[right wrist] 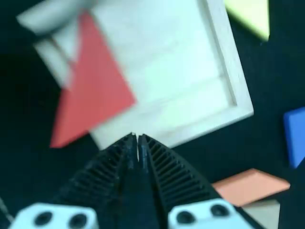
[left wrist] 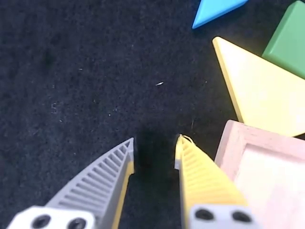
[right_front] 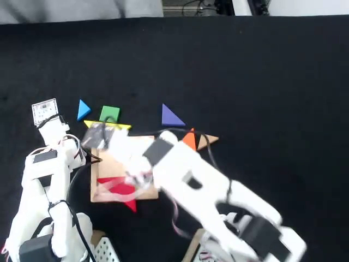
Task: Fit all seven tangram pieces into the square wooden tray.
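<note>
While the right arm [right_front: 191,174] sprawls blurred across the square wooden tray [right_front: 97,192] in the high view, the large red triangle [right_front: 121,191] lies half in and half out, one point poking over the tray's near rim onto the black worktop [right_front: 256,82]; the coming move seems to turn on that overhang. Along the far rim sits the long yellow triangle [right_front: 109,125], with the green square [right_front: 110,113] and small light-blue triangle [right_front: 83,109] just beyond it, the darker blue triangle [right_front: 172,116] farther along, and the orange parallelogram [right_front: 189,140] and pale wooden triangle [right_front: 209,141] by the far corner. The left arm [right_front: 46,174] stands at the tray's other side. In the left wrist view, the left end effector [left wrist: 155,140] hangs over bare worktop just off the tray's corner, its jaws parted by a narrow gap and holding nothing. The yellow triangle lies ahead, against or just beside the rim, so this arm is the nearer to it. In the right wrist view, the right end effector [right wrist: 137,138] is pinched closed and empty over the tray's side rim, with the red triangle beyond its tips, its long edge crossing the near rim at a slant. I judge the right arm nearer to the red piece. Closed tips could nudge it inward, though the raised rim beneath it stands in the way of a flat slide.
</note>
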Robot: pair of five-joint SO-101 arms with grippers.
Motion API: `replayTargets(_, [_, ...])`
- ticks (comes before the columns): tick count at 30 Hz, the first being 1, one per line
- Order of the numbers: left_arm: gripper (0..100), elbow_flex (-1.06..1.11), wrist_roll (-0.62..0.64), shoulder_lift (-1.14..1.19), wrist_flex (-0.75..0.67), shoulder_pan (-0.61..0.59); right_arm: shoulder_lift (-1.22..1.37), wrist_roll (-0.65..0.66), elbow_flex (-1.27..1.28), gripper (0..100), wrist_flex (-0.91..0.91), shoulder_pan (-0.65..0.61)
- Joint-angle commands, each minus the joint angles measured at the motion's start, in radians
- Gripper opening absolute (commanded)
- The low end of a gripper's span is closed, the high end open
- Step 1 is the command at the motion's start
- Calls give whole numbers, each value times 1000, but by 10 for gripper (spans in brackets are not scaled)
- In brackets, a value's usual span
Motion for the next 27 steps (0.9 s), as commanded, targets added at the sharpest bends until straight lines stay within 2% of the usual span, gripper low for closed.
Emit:
replayTargets(1, [148,-39,15,-29,-6,-102,-147,-2,74,11,-11,-219])
replayTargets(3, [148,-41,46,-29,-6,-139,-170,-2,142,11,-60,-287])
replayTargets(5, [148,-41,40,-29,14,-170,-171,-8,191,11,-114,-288])
replayTargets(9, [148,-74,-124,-28,135,-337,-160,-15,265,11,-178,-281])
replayTargets(12, [148,-56,-192,-28,143,-484,-157,-44,303,11,-236,-282])
replayTargets(14, [148,-36,-238,-28,141,-536,-156,-46,320,11,-273,-282])
replayTargets(21, [148,-27,-273,-28,141,-542,-154,-48,371,11,-345,-272])
replayTargets(27, [148,-18,-281,-28,147,-533,-47,-89,335,11,-385,-180])
